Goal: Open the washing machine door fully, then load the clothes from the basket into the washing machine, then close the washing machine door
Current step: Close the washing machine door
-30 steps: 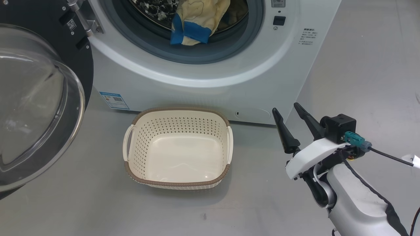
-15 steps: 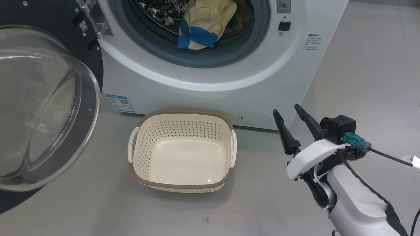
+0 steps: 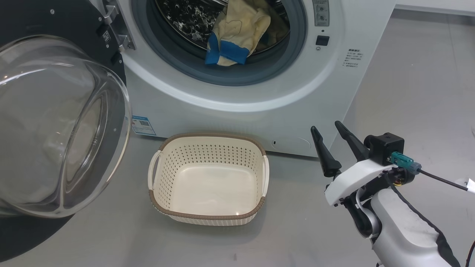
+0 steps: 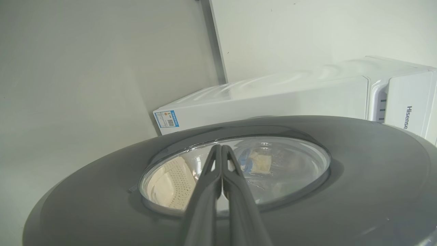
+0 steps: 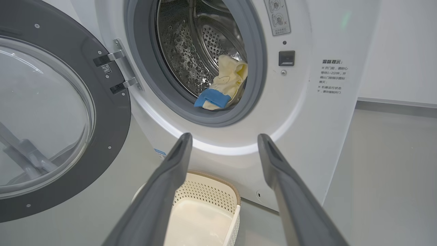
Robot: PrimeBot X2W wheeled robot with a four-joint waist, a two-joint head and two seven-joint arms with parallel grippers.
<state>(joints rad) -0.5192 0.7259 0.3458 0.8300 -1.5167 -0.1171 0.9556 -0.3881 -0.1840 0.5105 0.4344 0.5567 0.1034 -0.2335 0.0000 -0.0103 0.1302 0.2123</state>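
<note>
The washing machine [image 3: 259, 122] stands open, and the clothes [image 3: 237, 33], pale yellow with blue bands, lie in the drum and droop over the grey gasket. The washing machine door [image 3: 55, 126] hangs on its hinge at the left, glass bowl bulging toward me. The cream basket [image 3: 207, 216] sits on the floor before the machine with nothing in it. My right gripper [image 3: 326, 126] hovers open to the basket's right, holding nothing. In the left wrist view my left gripper [image 4: 221, 147] is shut and empty, lying close over the door's [image 4: 341, 191] outer face. I cannot tell if it touches.
A blue label sticker [image 3: 143, 125] marks the machine's lower left corner. Grey floor stretches around the basket and to the machine's right. In the right wrist view, my right gripper [image 5: 225, 136] points at the drum and clothes [image 5: 225, 82], above the basket [image 5: 205, 191].
The head camera has shifted, sliding the scene down and right. The door has moved further right than the machine and looks more edge-on, swinging toward the opening. My right gripper stays put.
</note>
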